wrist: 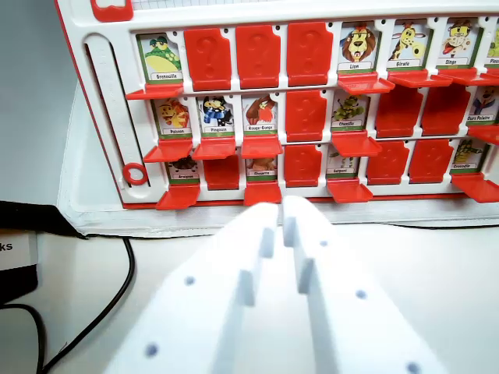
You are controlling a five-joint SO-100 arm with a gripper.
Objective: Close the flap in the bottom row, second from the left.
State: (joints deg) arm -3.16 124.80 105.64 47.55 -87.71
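A red-and-white picture board (101, 117) stands on a white mat, with three rows of red flaps. In the bottom row the leftmost flap (178, 196) lies down and shows its spider card. The second cell from the left (222, 171) is covered by an upright red flap. The third flap (263, 192) lies down under an owl card (261, 167). My white gripper (279, 214) fills the lower middle of the wrist view. Its fingers are nearly together with nothing between them, and their tips sit just in front of that third flap.
A black cable (117, 292) curves across the table at the wrist view's left, beside a black box with a white label (15, 253). A red ring slider (134, 173) sits on the board's left edge. Several flaps in the upper rows are down, others upright.
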